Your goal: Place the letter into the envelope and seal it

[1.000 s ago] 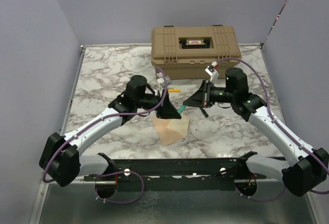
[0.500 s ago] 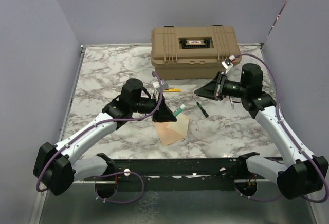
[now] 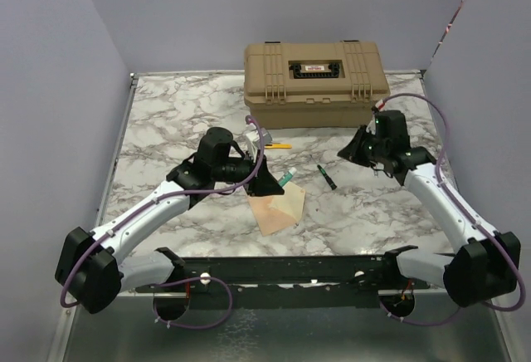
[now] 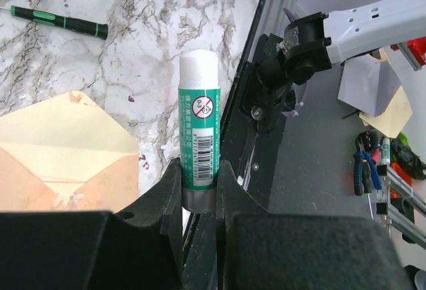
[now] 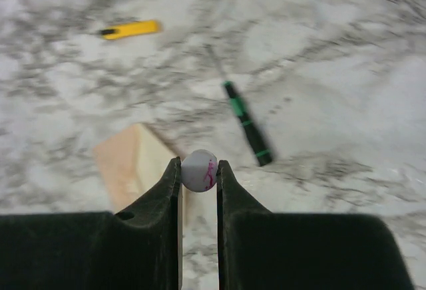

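The left claw (image 4: pixel 198 170) is clamped narrowly on the lower end of a glue stick (image 4: pixel 198 117), green-labelled with a white top, which stands straight out between the two fingers. In the left wrist view, the envelope (image 4: pixel 66 144) lies on the marble table (image 4: pixel 166 50) at the left of the frame, its pale yellow flap open and pointing up the picture. Whether the letter is inside it cannot be told. A green and black screwdriver (image 4: pixel 60 20) lies at the upper left, well apart.

The right claw (image 5: pixel 198 170) pinches a small round white piece (image 5: pixel 199 167) with pink marks. Its view is blurred: the envelope shows just left of the fingers, the screwdriver above and to the right, and a yellow tool (image 5: pixel 130 29) at the upper left.

From above, the left claw (image 3: pixel 278 181) hangs over the envelope's (image 3: pixel 280 211) upper edge at centre frame. The right claw (image 3: pixel 348 148) is at the right, near a tan case (image 3: pixel 315 84) at the back.
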